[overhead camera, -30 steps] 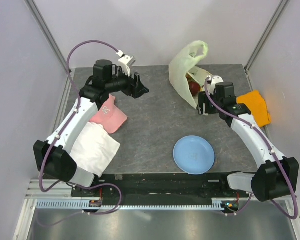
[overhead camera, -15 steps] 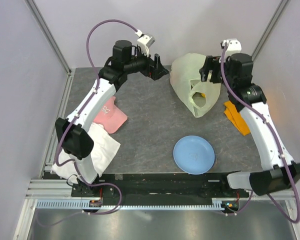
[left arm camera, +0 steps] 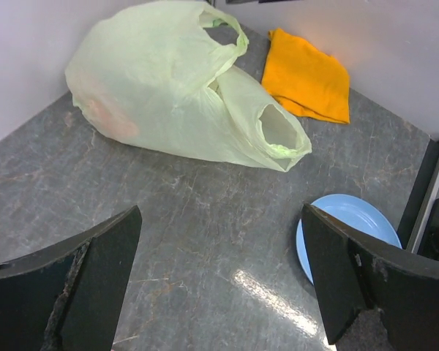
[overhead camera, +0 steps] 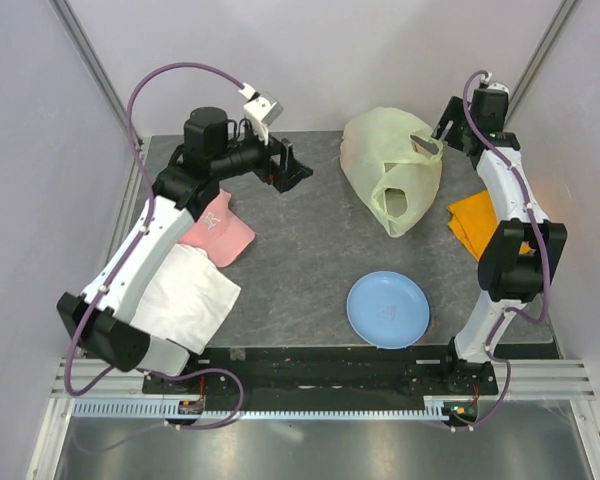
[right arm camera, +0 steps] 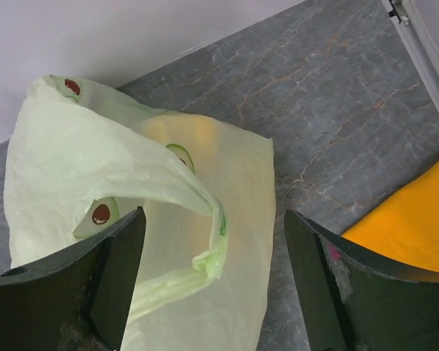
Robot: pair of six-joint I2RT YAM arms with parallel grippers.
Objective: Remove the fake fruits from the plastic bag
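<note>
The plastic bag (left arm camera: 168, 95) lies slumped on the grey table (left arm camera: 51, 175) (a reddish patch shows through its side), orange cloth (left arm camera: 307, 77) just to the right, blue plate (left arm camera: 347, 227) nearer; the left gripper (left arm camera: 221, 216) is spread wide.

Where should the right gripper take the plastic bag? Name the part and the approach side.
Best grip the loop handle: it arches free of the plastic bag, a thin bunched strip sitting inside the open right gripper. Come in from the right, slanting down, and close across it.
</note>
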